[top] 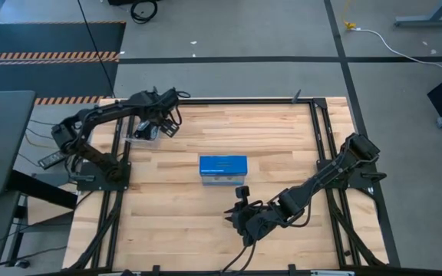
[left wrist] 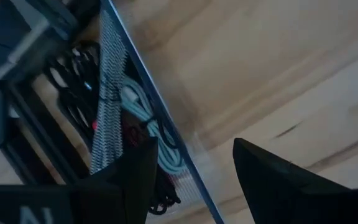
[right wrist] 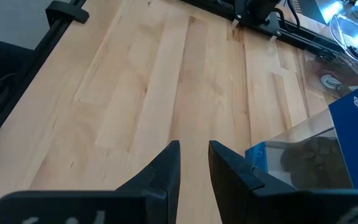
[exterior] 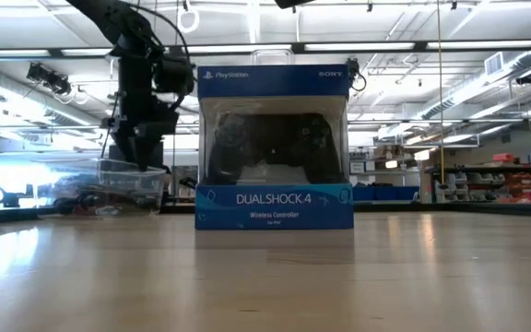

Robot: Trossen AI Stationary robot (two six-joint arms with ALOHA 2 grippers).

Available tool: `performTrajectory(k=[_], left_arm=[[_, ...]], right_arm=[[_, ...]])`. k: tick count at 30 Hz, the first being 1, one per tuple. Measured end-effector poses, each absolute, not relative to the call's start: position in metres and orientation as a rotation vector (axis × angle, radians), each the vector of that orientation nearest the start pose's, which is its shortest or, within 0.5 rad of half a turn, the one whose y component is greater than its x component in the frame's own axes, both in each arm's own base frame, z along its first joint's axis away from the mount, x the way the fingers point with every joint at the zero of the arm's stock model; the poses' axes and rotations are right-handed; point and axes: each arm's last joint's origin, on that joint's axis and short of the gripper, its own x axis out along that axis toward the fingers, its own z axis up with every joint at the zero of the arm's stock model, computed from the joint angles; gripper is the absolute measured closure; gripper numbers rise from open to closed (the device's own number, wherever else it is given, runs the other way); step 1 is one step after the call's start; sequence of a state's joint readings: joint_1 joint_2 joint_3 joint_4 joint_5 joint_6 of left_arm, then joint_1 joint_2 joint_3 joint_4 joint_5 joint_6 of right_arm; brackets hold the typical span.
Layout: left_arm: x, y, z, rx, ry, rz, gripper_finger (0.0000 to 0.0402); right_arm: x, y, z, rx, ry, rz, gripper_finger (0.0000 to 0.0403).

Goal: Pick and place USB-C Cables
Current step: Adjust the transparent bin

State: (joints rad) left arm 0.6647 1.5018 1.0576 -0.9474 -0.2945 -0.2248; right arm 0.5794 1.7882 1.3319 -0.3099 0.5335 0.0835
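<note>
Bare tabletop (top: 282,146) around blue box (top: 222,169)

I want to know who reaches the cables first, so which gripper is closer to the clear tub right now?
Left. The left gripper hangs right at the clear tub near the table's far left corner. The right gripper sits at the near edge, in front of the blue box.

Blue box (top: 222,169) with white lettering, a black controller behind its clear window; pale wood-grain table (top: 206,222); clear tub (left wrist: 138,68) holding silver-grey, black and maroon USB-C cables (left wrist: 143,115); dark arms.
</note>
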Motion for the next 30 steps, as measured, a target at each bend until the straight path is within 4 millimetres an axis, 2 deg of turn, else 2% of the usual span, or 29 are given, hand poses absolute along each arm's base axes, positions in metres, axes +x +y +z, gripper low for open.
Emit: performTrajectory(k=[5, 11, 15, 22, 30], left_arm=[[0.197, 0.169, 0.202, -0.428, 1.404, 0.984, 0.0185], [0.196, 0.17, 0.199, -0.345, 1.446, 0.931, 0.0196], [0.197, 0.169, 0.199, -0.329, 1.457, 0.87, 0.0242], [0.197, 0.166, 0.199, -0.407, 1.44, 0.836, 0.036], [0.198, 0.162, 0.199, -0.422, 1.46, 0.792, 0.0368]], right_arm=[[0.333, 0.203, 0.243, -0.317, 0.652, 0.018, 0.0314], [0.334, 0.202, 0.243, -0.318, 0.655, 0.015, 0.0314], [0.335, 0.2, 0.243, -0.316, 0.656, 0.009, 0.0314], [0.335, 0.2, 0.242, -0.316, 0.657, 0.009, 0.0314], [0.335, 0.2, 0.242, -0.315, 0.658, 0.012, 0.0314]])
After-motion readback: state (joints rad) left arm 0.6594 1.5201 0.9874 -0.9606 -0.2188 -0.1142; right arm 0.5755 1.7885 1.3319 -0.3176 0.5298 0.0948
